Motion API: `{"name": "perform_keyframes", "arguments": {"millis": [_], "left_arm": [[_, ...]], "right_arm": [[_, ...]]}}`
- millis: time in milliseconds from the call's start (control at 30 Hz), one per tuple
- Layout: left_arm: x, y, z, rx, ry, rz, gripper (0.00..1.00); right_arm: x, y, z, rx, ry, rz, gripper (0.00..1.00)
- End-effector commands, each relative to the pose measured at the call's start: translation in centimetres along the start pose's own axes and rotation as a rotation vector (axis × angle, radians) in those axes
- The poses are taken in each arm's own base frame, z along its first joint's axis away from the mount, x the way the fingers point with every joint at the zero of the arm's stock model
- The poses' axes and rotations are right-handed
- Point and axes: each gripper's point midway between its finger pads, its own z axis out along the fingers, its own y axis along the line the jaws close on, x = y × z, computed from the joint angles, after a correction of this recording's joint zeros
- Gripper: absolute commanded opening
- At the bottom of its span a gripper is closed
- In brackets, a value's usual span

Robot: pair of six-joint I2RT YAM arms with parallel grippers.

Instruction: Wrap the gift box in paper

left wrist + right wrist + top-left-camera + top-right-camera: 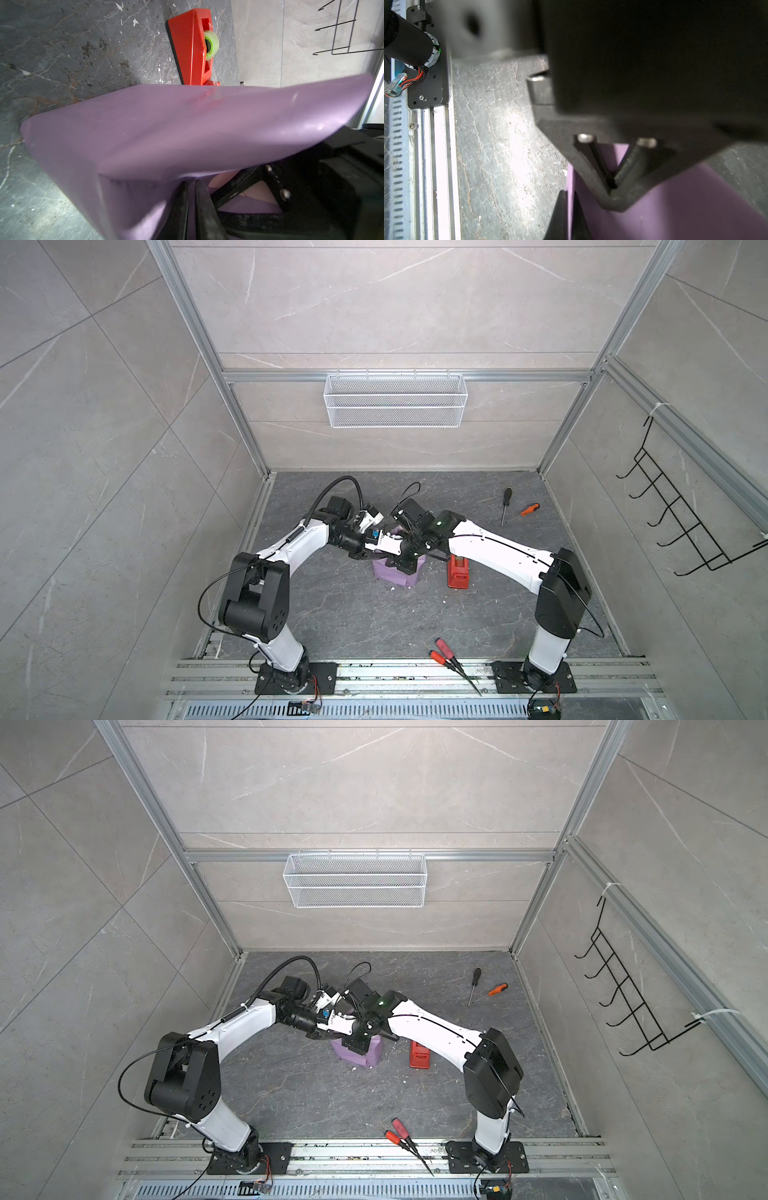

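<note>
The paper (390, 577) (353, 1056) lies lilac side out, folded over a box shape in the middle of the floor. The gift box itself is hidden under it. Both grippers meet on top of this bundle. In the left wrist view my left gripper (192, 207) is slightly open at a raised fold of the paper (166, 128), with a thin lilac strip between its fingers. In the right wrist view my right gripper (569, 214) is shut on an upright edge of the paper (675, 207). In both top views the left gripper (388, 561) sits just left of the right gripper (406, 568).
A red tape dispenser (458, 572) (193, 52) with a green roll stands just right of the bundle. Two screwdrivers (505, 506) lie at the back right. Red-handled pliers (446, 651) lie near the front rail. A white wire basket (395, 400) hangs on the back wall.
</note>
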Motion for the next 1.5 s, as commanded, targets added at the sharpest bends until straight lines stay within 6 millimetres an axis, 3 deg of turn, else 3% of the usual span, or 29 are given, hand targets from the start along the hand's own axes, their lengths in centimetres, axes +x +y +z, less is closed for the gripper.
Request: {"name": "perform_keyframes", "arguments": {"millis": [0,200,400,533,633,767,900,1067,1467], "left_arm": [[-0.3,-0.3,-2.3,-0.07,-0.02,0.045,0.15],[0.2,0.8,-1.9,-0.07,-0.01,0.035,0.15],[0.1,1.4,-0.4,-0.035,0.009,-0.011,0.06],[1.9,2.0,1.6,-0.035,0.068,-0.029,0.05],[3.0,2.7,2.2,-0.046,0.091,-0.066,0.05],[3.4,3.1,2.2,-0.065,0.094,-0.07,0.05],[3.1,3.0,1.8,-0.095,0.092,-0.051,0.05],[2.8,3.3,1.8,-0.11,0.09,-0.048,0.03],[2.7,3.4,1.9,-0.104,0.088,-0.052,0.02]], "right_arm": [[-0.3,0.8,-1.4,-0.027,-0.015,-0.022,0.0],[-0.4,0.8,-1.8,-0.033,-0.005,-0.042,0.0],[-0.3,1.0,-1.5,-0.046,-0.002,-0.044,0.0],[-0.3,0.7,-1.3,-0.029,-0.017,-0.052,0.0],[-0.8,0.4,-1.8,-0.013,-0.011,-0.043,0.08],[-2.4,0.8,-3.3,-0.02,-0.076,-0.054,0.31],[-3.6,0.6,-3.2,-0.024,-0.113,-0.01,0.37],[-2.9,0.9,-1.2,-0.047,-0.093,0.01,0.36],[-0.9,2.3,0.6,-0.112,-0.037,0.021,0.17]]}}
